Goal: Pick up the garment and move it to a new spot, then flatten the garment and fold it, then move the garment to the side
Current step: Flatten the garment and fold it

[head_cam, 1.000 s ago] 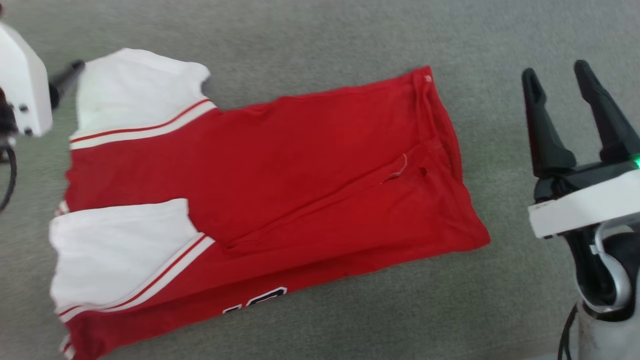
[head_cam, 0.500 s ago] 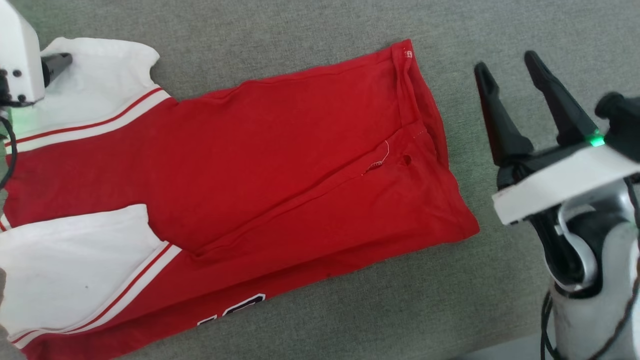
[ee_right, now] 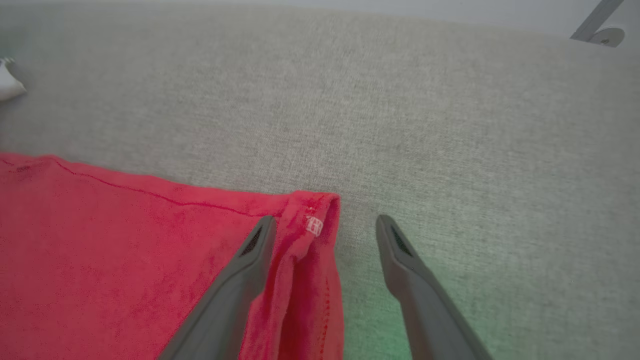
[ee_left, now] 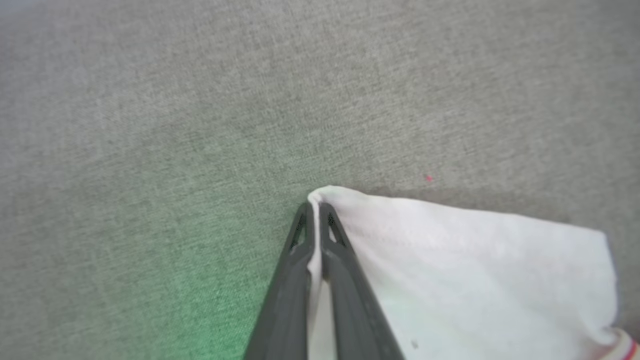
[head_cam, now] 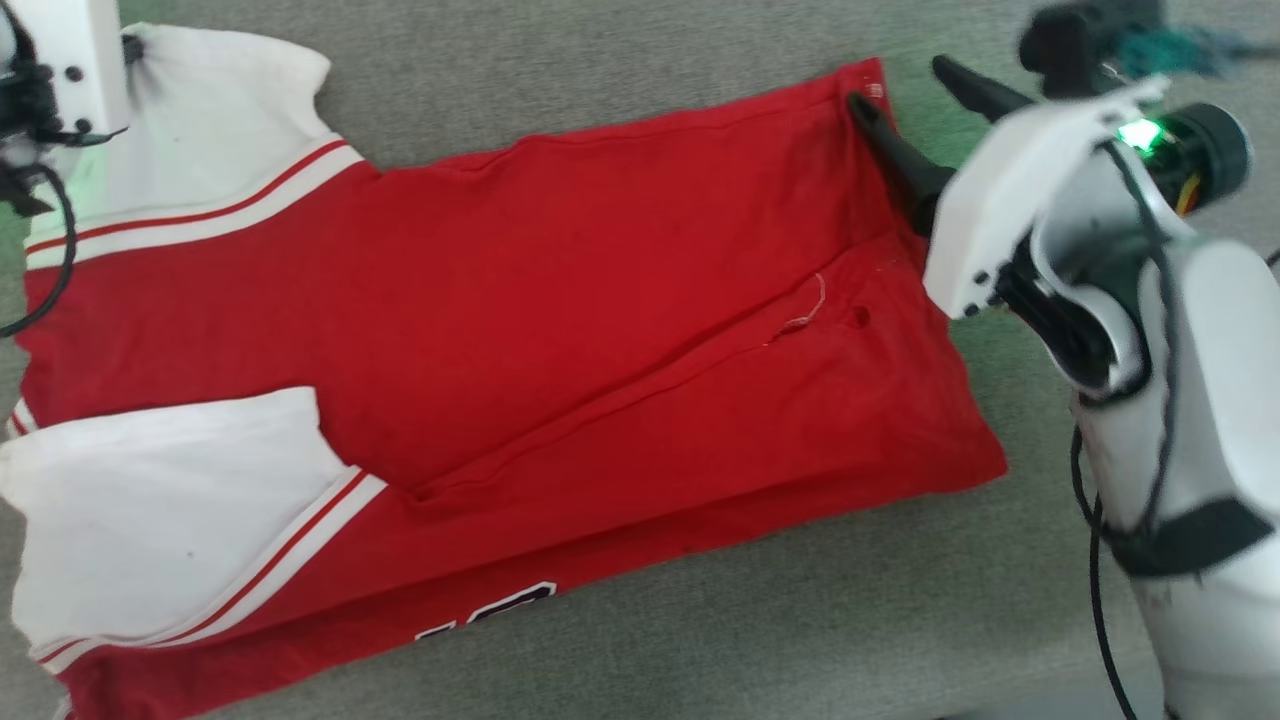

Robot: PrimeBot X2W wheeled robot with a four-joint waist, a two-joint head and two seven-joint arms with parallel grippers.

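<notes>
A grey woven surface (head_cam: 640, 60) runs across the whole head view, and the garment (head_cam: 560, 300) lies on it partly folded lengthwise, its white sleeves toward the left of the frame and its red hem toward the right, with a scrap of black lettering at the lower edge. At the upper left, the left gripper (ee_left: 314, 212) is pinched closed on the outer corner of the far white sleeve (ee_left: 450, 260), a thin fold of cloth caught between its fingers. At the upper right, the right gripper (ee_right: 325, 225) stands wide, one finger over the red cloth and the other over bare surface, straddling the far hem corner (ee_right: 312, 210) without gripping it. The shirt looks light, soft and limp; it will probably sag and bunch if it is lifted from one point, so matching holds on two far corners seem the sound choice. The doubled hem should give the right gripper a firmer bite than a single layer.
</notes>
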